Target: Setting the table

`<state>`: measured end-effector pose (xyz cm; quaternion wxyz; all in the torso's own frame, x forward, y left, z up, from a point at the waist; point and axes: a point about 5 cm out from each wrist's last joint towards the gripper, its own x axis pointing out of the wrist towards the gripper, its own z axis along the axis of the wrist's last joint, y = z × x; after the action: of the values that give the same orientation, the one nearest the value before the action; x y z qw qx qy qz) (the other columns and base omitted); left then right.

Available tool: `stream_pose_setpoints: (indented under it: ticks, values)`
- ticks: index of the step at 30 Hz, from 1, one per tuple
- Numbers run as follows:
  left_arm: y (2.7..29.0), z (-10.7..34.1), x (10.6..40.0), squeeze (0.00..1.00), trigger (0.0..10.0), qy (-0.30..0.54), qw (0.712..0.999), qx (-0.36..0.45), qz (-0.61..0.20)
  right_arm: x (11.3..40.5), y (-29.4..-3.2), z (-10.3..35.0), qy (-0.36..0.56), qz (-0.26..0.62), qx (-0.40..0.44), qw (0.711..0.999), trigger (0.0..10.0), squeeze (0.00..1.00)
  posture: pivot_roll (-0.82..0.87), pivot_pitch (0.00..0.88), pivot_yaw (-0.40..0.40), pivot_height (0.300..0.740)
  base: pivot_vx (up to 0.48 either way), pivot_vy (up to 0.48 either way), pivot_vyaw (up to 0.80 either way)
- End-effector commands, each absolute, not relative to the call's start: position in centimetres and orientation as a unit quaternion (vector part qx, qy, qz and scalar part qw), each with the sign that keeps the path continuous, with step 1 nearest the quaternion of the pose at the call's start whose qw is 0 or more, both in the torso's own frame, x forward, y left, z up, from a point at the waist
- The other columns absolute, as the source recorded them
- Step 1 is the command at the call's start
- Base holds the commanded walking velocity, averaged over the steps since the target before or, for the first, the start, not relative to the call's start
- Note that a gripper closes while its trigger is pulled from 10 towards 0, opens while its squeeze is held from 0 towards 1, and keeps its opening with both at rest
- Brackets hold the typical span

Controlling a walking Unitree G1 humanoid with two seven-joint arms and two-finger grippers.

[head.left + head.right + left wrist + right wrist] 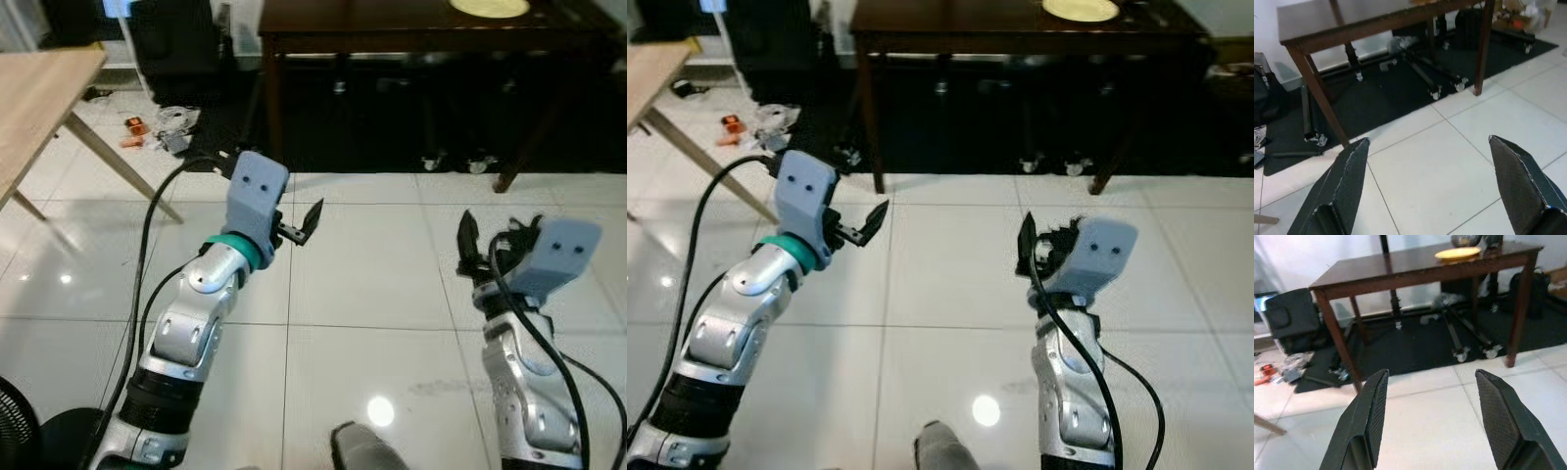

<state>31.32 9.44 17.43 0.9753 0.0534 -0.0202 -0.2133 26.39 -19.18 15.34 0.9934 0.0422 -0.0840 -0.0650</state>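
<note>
A dark wooden table [392, 34] stands ahead of me across a white tiled floor. A yellow plate [1458, 253] lies near its far right end, with dark items behind it. My left gripper [1428, 141] is raised over the floor, open and empty, pointing toward the table. Beside it my right gripper [1431, 373] is held up the same way, open and empty. Both are well short of the table's edge.
A light wooden table [39, 98] juts in at the left, its slanted legs on the tiles. A black bag [176, 44] and small floor clutter [157, 127] lie beyond it. A dark rug [1400, 93] with a wheeled frame [1469, 350] lies under the dark table.
</note>
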Motion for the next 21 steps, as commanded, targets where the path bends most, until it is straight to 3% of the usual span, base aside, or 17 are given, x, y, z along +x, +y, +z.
stream_pose_setpoints:
  ticks: [1,21]
  values:
    - [9.1,17.2,31.5,0.00,10.0,-0.017,0.975,0.056,-0.215,26.0,-19.7,15.2,-0.078,-0.077,0.037,0.993,10.0,0.00,-0.18,0.008,0.121,0.740,0.000,0.000,-0.80]
    - [9.5,16.3,31.9,0.00,10.0,-0.008,0.979,0.061,-0.194,25.8,-19.6,15.0,-0.074,-0.078,0.033,0.994,10.0,0.00,-0.18,0.004,0.119,0.740,0.000,0.000,-0.80]
